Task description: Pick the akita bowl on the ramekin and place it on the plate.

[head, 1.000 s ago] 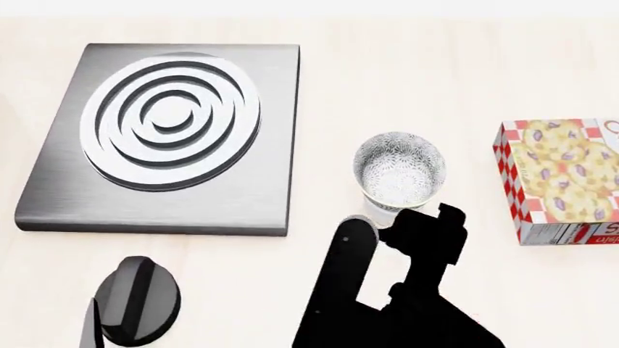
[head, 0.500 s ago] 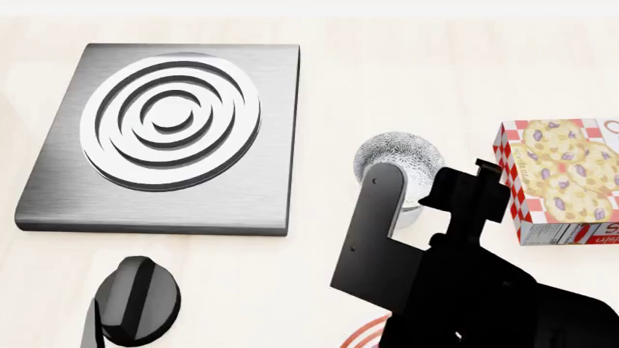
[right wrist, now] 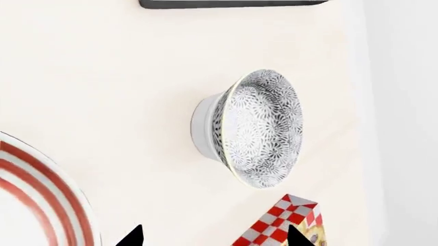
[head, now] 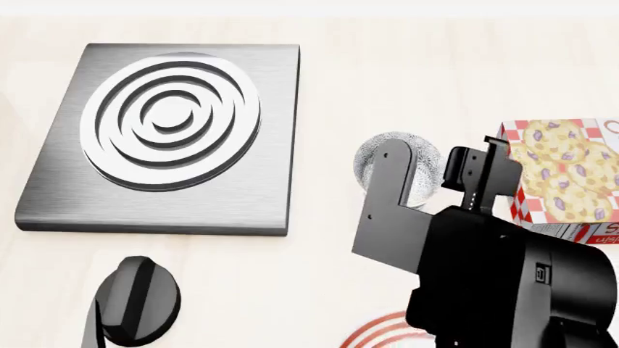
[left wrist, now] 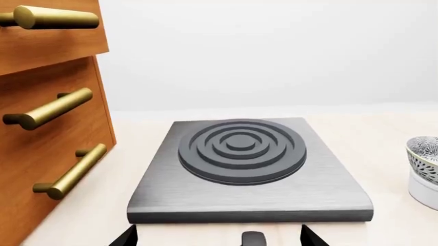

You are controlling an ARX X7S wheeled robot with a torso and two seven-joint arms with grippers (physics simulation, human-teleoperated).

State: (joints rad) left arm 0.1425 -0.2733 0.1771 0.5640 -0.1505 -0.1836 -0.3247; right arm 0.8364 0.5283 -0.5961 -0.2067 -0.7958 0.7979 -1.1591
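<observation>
The speckled akita bowl point(right wrist: 263, 128) sits on the white ramekin point(right wrist: 204, 128), both upright on the counter. My right gripper point(right wrist: 213, 241) is open and points at the akita bowl from a short distance, holding nothing. From the head camera the right gripper point(head: 435, 174) overlaps the akita bowl point(head: 418, 163) and hides the ramekin. The red-ringed plate point(right wrist: 41, 200) lies close to the right arm, with only the plate rim point(head: 382, 335) showing at the bottom of the head view. My left gripper point(left wrist: 217, 241) is open and empty in front of the burner slab.
A grey burner slab point(head: 164, 138) with raised rings lies at the left. A red-checked cookie box point(head: 566, 177) lies just right of the bowl. Wooden drawers point(left wrist: 48, 118) with brass handles stand beside the left arm. The akita bowl point(left wrist: 424, 154) and ramekin point(left wrist: 424, 187) show at the left wrist view's edge.
My right arm has moved forward over the counter, so it now covers part of the bowl and the ramekin and uncovers the plate's rim. The left arm stays put.
</observation>
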